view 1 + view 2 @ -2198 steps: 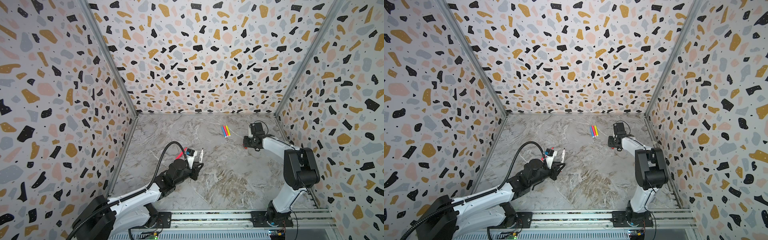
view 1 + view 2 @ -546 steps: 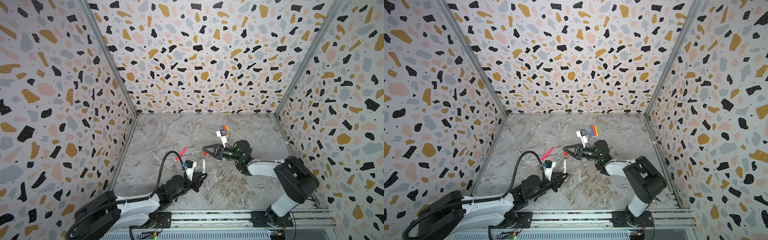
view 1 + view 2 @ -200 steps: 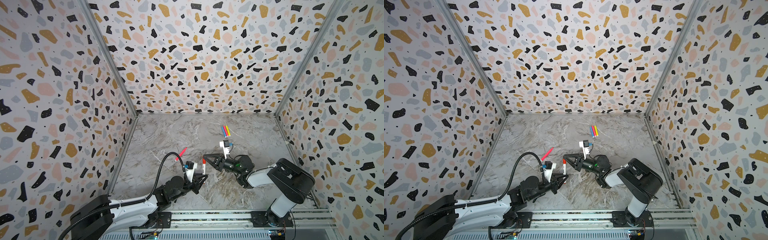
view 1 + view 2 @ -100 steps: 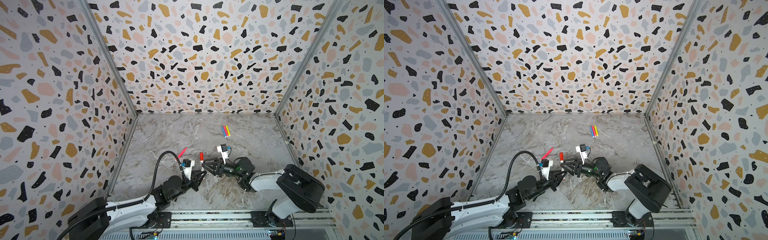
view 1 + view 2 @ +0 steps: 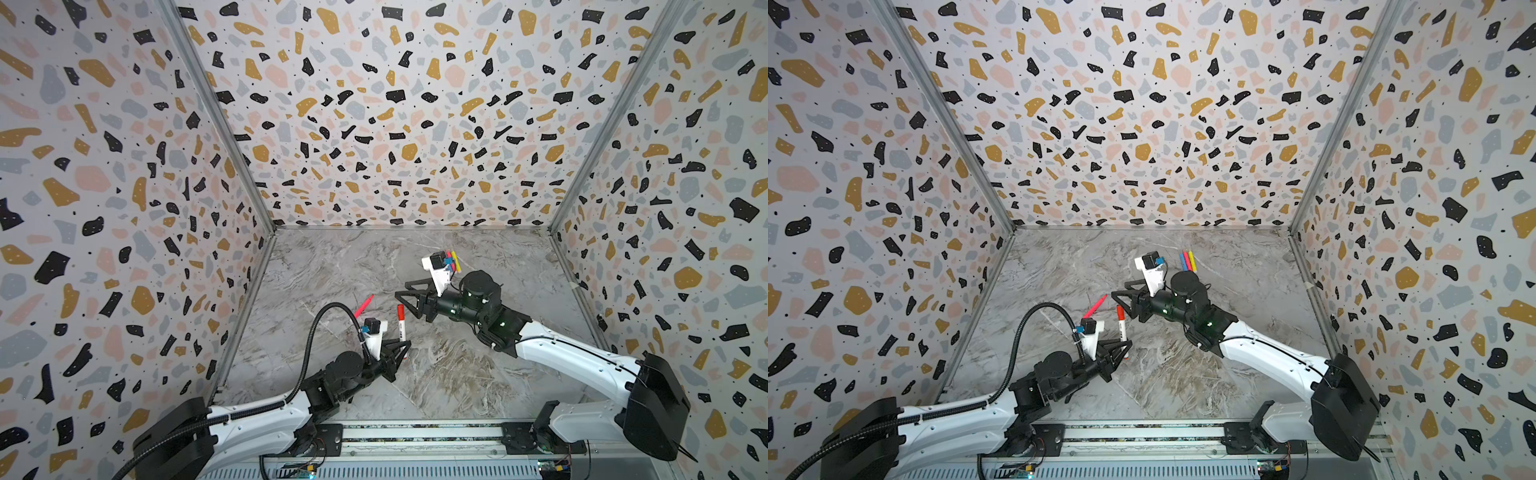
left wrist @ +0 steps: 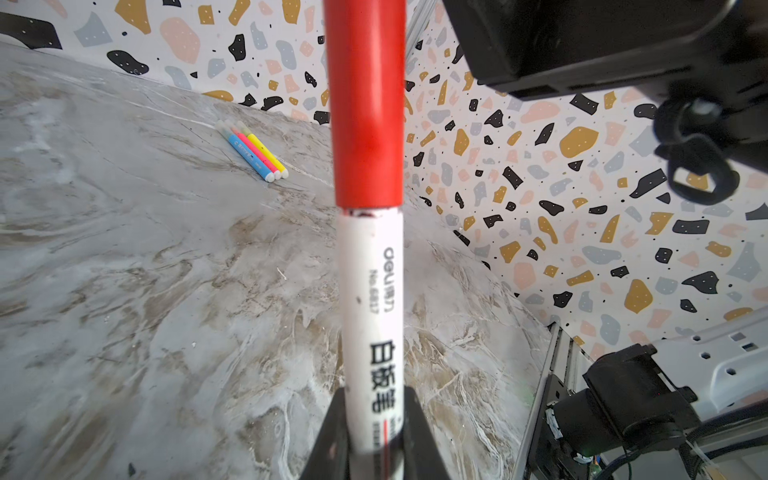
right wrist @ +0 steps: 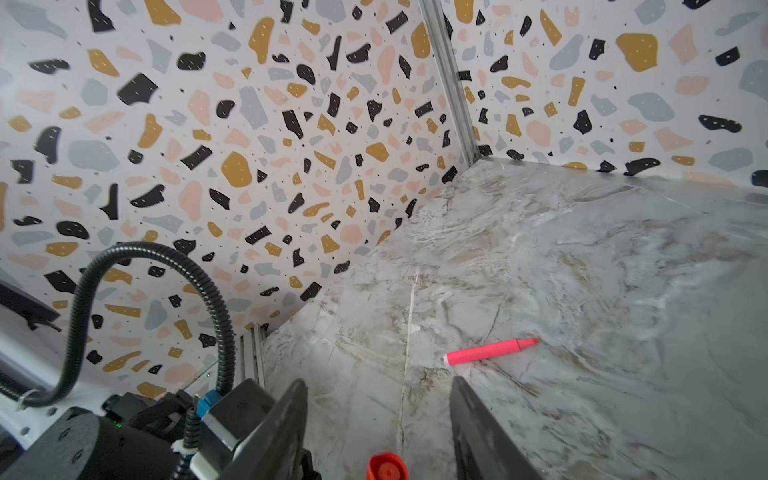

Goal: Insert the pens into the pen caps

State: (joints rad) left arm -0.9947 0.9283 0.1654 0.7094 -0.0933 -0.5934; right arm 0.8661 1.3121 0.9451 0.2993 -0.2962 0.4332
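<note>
White pen (image 5: 1123,332), red cap (image 5: 1120,312) on, in left tool (image 5: 1124,349)

Toward the front left of the counter (image 5: 457,374), an upright pen (image 5: 401,328) stands in the left gripper (image 5: 402,348) with its cap (image 5: 400,311) on the top end. The right gripper (image 5: 402,291) hangs just right of and behind that cap, apart from it. A lone pen (image 5: 364,305) lies on the counter just left of the cap, and three pens (image 5: 1187,261) lie side by side, touching, farther back to the right, behind the right gripper.
</note>
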